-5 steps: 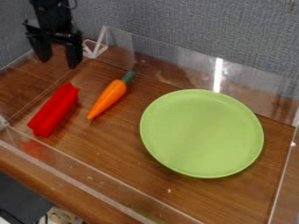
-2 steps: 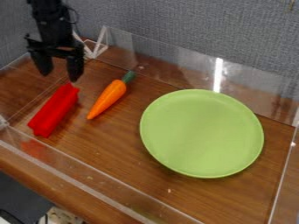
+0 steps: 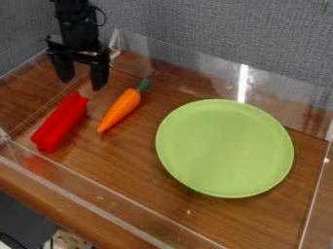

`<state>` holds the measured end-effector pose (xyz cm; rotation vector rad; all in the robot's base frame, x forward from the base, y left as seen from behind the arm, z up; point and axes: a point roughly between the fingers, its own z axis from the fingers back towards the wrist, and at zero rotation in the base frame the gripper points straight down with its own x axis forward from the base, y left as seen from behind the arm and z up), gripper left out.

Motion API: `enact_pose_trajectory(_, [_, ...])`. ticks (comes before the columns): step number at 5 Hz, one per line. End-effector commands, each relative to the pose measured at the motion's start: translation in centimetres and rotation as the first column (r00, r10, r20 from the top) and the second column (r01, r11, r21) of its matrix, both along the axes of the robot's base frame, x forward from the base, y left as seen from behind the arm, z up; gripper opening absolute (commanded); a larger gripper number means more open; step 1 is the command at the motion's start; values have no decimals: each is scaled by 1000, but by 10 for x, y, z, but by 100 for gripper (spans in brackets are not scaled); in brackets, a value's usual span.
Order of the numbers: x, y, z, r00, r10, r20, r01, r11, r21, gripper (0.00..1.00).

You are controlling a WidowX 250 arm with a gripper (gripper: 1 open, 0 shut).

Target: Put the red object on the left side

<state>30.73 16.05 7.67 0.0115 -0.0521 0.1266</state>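
Observation:
The red object (image 3: 60,122) is a glossy elongated block lying on the wooden table at the left, slanted from lower left to upper right. My gripper (image 3: 80,72) hangs just above and behind its far end, pointing down, with its two black fingers spread apart and nothing between them. The fingertips stand a little short of the block's upper end.
An orange carrot (image 3: 120,108) with a green tip lies right of the block. A round green plate (image 3: 224,147) fills the middle right. Clear acrylic walls (image 3: 196,63) fence the table on all sides.
My gripper has shifted right and slightly down, from the far-left corner toward the far end of the red block. The block, carrot and plate have stayed put.

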Motion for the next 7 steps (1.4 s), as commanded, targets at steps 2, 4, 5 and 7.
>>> enact_pose_trajectory(2, [3, 29, 25, 995, 3, 99, -7, 999, 35, 100])
enact_pose_trajectory(4, [0, -2, 21, 996, -11, 88, 8, 999, 35, 100])
enact_pose_trajectory(5, [2, -15, 27, 994, -19, 104, 12, 998, 68, 100])
enact_pose_trajectory(7, [2, 1, 7, 993, 13, 118, -21, 998, 59, 100])
